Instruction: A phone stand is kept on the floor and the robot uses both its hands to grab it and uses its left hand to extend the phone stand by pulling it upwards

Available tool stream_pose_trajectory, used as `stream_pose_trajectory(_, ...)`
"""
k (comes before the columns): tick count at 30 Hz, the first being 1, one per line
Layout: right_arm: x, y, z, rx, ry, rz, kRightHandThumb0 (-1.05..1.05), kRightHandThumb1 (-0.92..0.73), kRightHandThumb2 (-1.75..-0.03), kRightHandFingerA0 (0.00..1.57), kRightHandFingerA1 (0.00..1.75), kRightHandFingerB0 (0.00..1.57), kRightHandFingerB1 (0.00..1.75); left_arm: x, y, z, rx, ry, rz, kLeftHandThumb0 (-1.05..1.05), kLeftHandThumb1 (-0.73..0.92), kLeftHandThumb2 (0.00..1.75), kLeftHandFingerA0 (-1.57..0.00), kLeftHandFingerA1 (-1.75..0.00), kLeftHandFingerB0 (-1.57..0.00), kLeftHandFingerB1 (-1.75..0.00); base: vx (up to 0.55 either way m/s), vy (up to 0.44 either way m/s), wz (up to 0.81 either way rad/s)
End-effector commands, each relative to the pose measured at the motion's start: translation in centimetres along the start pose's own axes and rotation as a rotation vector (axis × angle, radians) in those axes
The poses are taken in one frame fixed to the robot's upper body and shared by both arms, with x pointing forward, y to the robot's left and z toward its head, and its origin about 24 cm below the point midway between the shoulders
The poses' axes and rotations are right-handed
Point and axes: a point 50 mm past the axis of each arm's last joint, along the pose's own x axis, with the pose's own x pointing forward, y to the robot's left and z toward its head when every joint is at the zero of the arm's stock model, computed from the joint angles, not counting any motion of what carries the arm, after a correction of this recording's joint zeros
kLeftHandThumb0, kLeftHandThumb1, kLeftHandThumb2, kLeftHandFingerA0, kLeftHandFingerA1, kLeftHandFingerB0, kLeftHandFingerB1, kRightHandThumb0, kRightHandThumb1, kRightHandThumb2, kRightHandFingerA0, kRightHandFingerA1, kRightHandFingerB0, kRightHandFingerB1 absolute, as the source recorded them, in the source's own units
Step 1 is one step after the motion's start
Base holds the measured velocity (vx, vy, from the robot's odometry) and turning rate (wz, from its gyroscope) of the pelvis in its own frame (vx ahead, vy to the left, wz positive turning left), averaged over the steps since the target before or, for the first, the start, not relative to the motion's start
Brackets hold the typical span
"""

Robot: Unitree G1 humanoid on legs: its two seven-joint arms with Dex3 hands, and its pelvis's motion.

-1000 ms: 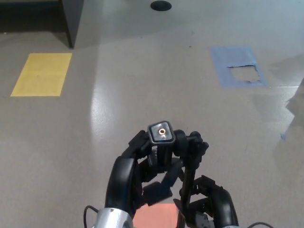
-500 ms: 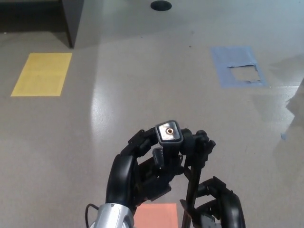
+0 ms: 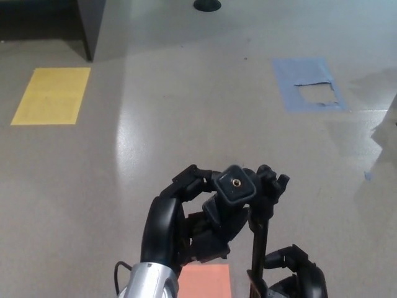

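— Left hand (image 3: pixel 186 217): closed or open?

— Closed. Wrapped round the neck of the phone stand (image 3: pixel 218 218), with fingers (image 3: pixel 189 177) curled in from the far side, just under the square top plate (image 3: pixel 236 184).

— And stood where, relative to that hand?

— Held upright inside the grip. Poked out just past the fingertips at the top, then dropped away as a thin pole (image 3: pixel 257 248) on the hand's inner side, down towards the right hand (image 3: pixel 296 276).

— Gripped by the right hand as well?

— Could not tell. Showed only at the bottom edge, close against the low part of the pole.

— Done so far, then?

— Judged the grab finished, on the left side at least. Did not look raised yet, going by the length of pole bared below the left hand.

— Left to do?

— Probably pulling upwards with the left and bracing low with the right. Could not read how far extended, looking almost straight down the pole.

— Anything close by?

— Only floor markings: a pinkish patch (image 3: pixel 205 282) right beneath the left wrist, a yellow patch (image 3: pixel 49 93) well beyond on its outer side, and a blue taped patch (image 3: pixel 307 84) far beyond the right hand. Touched none of them.
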Motion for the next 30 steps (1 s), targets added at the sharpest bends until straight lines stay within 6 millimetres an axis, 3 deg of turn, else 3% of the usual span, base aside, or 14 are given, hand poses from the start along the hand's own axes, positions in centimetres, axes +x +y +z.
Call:
stream_pose_trajectory(1, -0.5, -1.7, -1.8, -0.039, 0.066, -0.081, -0.35, -0.69, -0.58, 0.57, 1.75, 0.46, 1.74, -0.5, -3.9, 2.9, -0.218, -0.107, -0.042, -0.19, 0.49, 1.03, -1.26, -1.75, -1.08, -1.75, 0.00, 0.000, 0.00)
stream_pose_trajectory(4, -0.6, -1.9, -2.0, -0.043, 0.060, -0.087, -0.35, -0.69, -0.58, 0.57, 1.75, 0.47, 1.75, -1.0, -4.7, 4.2, -0.224, -0.149, -0.075, -0.21, 0.49, 1.00, -1.27, -1.75, -1.09, -1.75, 0.00, 0.000, 0.00)
stream_pose_trajectory(5, -0.6, -2.1, -2.1, -0.062, 0.059, -0.085, -0.37, -0.74, -0.54, 0.55, 1.74, 0.51, 1.60, -1.4, -5.3, 5.1, -0.225, -0.173, -0.105, -0.42, 0.48, 1.02, -1.49, -1.67, -1.29, -1.58, 0.00, 0.000, 0.00)
stream_pose_trajectory(6, -0.6, -2.3, -2.2, -0.070, 0.059, -0.087, -0.37, -0.74, -0.54, 0.55, 1.73, 0.52, 1.57, -1.6, -5.7, 5.8, -0.240, -0.193, -0.127, -0.19, 0.51, 0.98, -1.25, -1.75, -1.08, -1.75, 0.00, 0.000, 0.00)
stream_pose_trajectory(11, -0.7, -2.8, -2.5, -0.070, 0.070, -0.101, -0.38, -0.74, -0.54, 0.55, 1.73, 0.52, 1.57, -2.5, -7.3, 8.0, -0.284, -0.261, -0.217, -0.21, 0.53, 0.99, -1.20, -1.75, -1.02, -1.75, 0.00, 0.000, 0.00)
stream_pose_trajectory(12, -0.7, -3.1, -2.8, -0.087, 0.079, -0.109, -0.39, -0.74, -0.55, 0.55, 1.72, 0.52, 1.55, -2.9, -7.9, 9.0, -0.281, -0.295, -0.248, -0.40, 0.51, 1.04, -1.45, -1.63, -1.23, -1.53, 0.00, 0.000, 0.00)
stream_pose_trajectory(15, -0.8, -3.5, -3.0, -0.114, 0.086, -0.129, -0.39, -0.73, -0.56, 0.56, 1.70, 0.54, 1.53, -3.4, -8.9, 11.0, -0.273, -0.364, -0.317, -0.39, 0.50, 1.06, -1.52, -1.69, -1.28, -1.58, 0.00, 0.000, 0.00)
stream_pose_trajectory(16, -0.7, -3.6, -3.1, -0.108, 0.091, -0.132, -0.38, -0.72, -0.56, 0.56, 1.70, 0.54, 1.53, -3.4, -9.1, 11.5, -0.275, -0.383, -0.328, -0.19, 0.51, 1.06, -1.26, -1.75, -1.08, -1.75, 0.00, 0.000, 0.00)
stream_pose_trajectory(18, -0.8, -3.8, -3.2, -0.102, 0.092, -0.138, -0.39, -0.72, -0.56, 0.57, 1.70, 0.54, 1.54, -3.6, -9.6, 12.9, -0.299, -0.426, -0.359, -0.18, 0.50, 1.07, -1.28, -1.75, -1.09, -1.75, 0.00, 0.000, 0.00)
stream_pose_trajectory(22, -1.0, -4.1, -3.6, -0.122, 0.099, -0.150, -0.40, -0.71, -0.57, 0.58, 1.70, 0.56, 1.53, -3.1, -10.1, 15.8, -0.288, -0.499, -0.367, -0.20, 0.47, 1.09, -1.32, -1.75, -1.13, -1.75, 0.00, 0.000, 0.00)
stream_pose_trajectory(23, -1.1, -4.2, -3.8, -0.127, 0.111, -0.153, -0.40, -0.71, -0.56, 0.58, 1.71, 0.56, 1.54, -2.7, -10.3, 17.3, -0.321, -0.531, -0.373, -0.31, 0.43, 1.13, -1.57, -1.69, -1.33, -1.58, 0.00, 0.000, 0.00)
stream_pose_trajectory(30, -1.5, -4.4, -4.4, -0.122, 0.131, -0.153, -0.39, -0.70, -0.56, 0.59, 1.71, 0.56, 1.55, -1.6, -10.0, 20.9, -0.332, -0.610, -0.350, -0.31, 0.40, 1.10, -1.57, -1.66, -1.32, -1.55, 0.00, 0.000, 0.00)
